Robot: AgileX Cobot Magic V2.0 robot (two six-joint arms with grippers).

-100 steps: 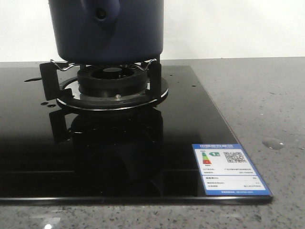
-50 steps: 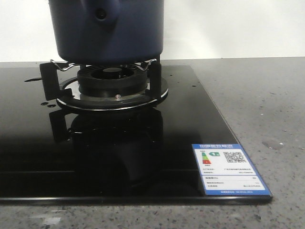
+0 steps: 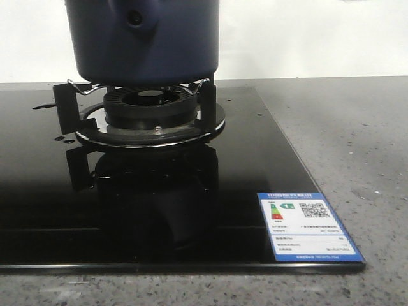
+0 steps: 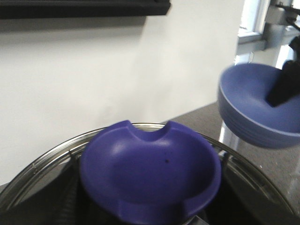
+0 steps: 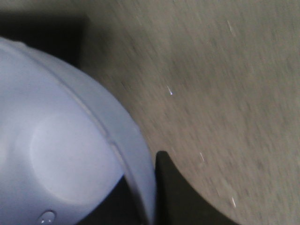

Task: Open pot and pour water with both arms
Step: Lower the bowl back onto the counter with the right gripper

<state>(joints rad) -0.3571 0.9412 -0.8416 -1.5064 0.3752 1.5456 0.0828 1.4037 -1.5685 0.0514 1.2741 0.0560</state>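
Pot: the large dark navy-blue round pot [image 3: 143, 41] with straight matte sides and a rounded bottom edge sits on the wire supports of the black gas burner [image 3: 150, 115]; its handle stub with a dark hole faces the front view.
Lid: from the left wrist view, a blue-violet dished knob [image 4: 150, 171] with a notched rim sits in the middle of a round glass lid with a metal rim [image 4: 42, 161].
Bowl: a lighter periwinkle-blue ribbed bowl [image 4: 260, 108] hangs in the air beside the pot, a dark finger [image 4: 283, 86] hooked over its rim; in the right wrist view its smooth inside [image 5: 61, 154] looks pale, with a droplet near the bottom.
Hob: glossy black glass cooktop [image 3: 255, 159], mirror-like, with a blue energy label [image 3: 309, 226] at its near corner.
Bench: grey speckled stone bench [image 3: 357, 140], matte.
Room: plain white wall [image 3: 306, 38] behind.
Left end effector: dark, blurred fingers on both sides of the lid's knob; I cannot tell its state.
Right end effector [image 5: 157, 187]: clenched on the bowl's rim.
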